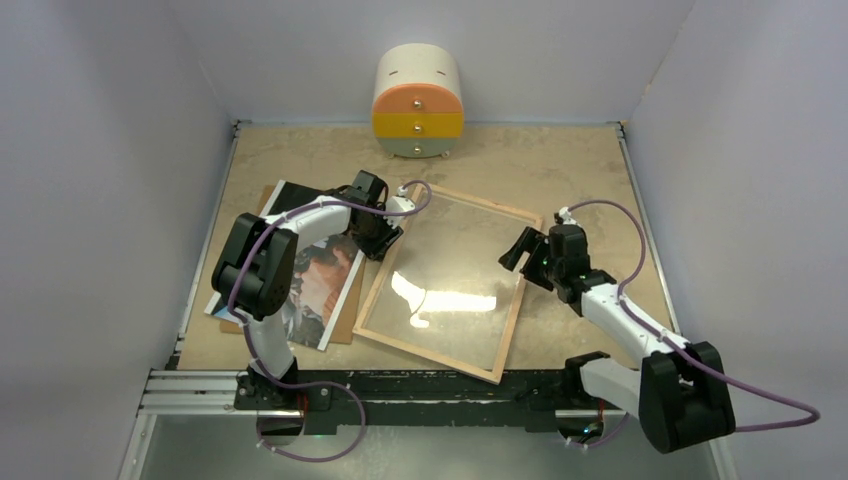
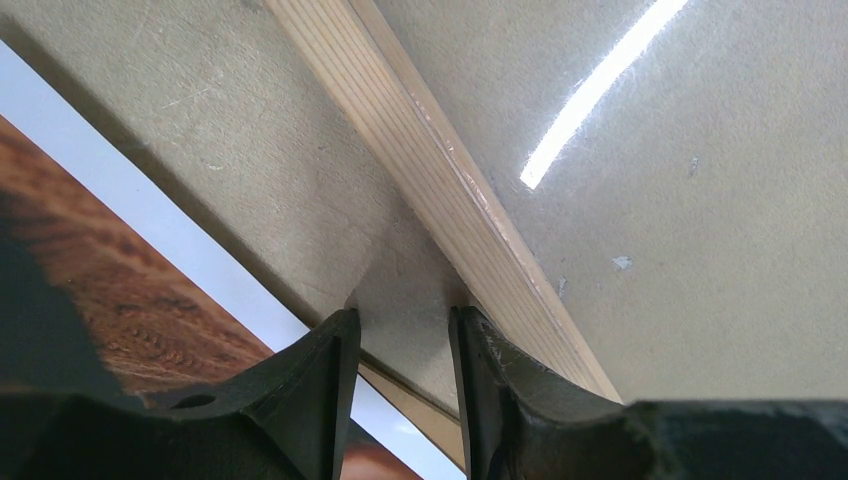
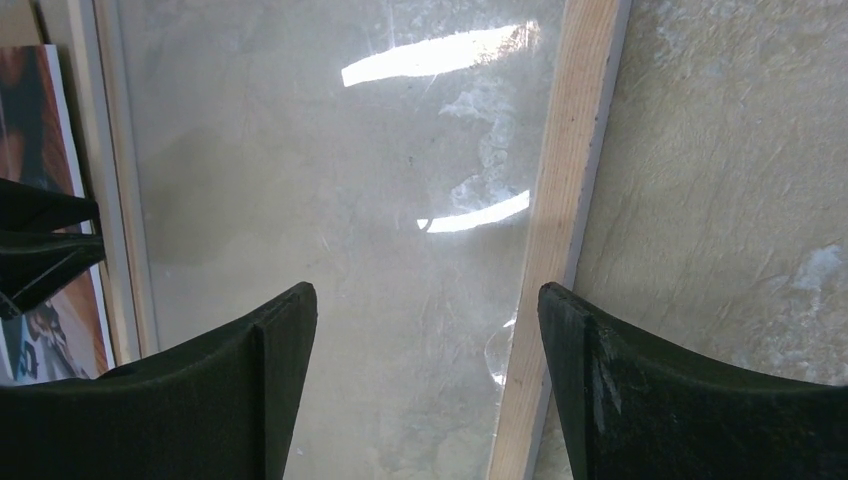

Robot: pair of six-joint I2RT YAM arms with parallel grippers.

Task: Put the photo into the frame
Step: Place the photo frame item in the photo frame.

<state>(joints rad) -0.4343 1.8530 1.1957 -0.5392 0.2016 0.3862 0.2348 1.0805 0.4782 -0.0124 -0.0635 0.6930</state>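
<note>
The frame (image 1: 430, 358) lies flat in the middle of the table, wood-coloured rim up, its glass reflecting the lamps. To its left the photo (image 1: 320, 280), dark with orange-brown tones and a white border, rests on a brown backing board (image 1: 347, 318). My left gripper (image 1: 385, 240) is low between the photo and the frame's left rim. In the left wrist view it (image 2: 403, 325) stands narrowly open over bare table, with the rim (image 2: 440, 170) by its right finger and the photo (image 2: 120, 290) to the left. My right gripper (image 3: 428, 300) is wide open and straddles the frame's right rim (image 3: 565, 180).
A round white drawer unit (image 1: 418, 100) with orange, yellow and green drawers stands at the back centre. Grey walls close in the table on the left, right and back. The arms' mounting rail (image 1: 400, 385) runs along the near edge.
</note>
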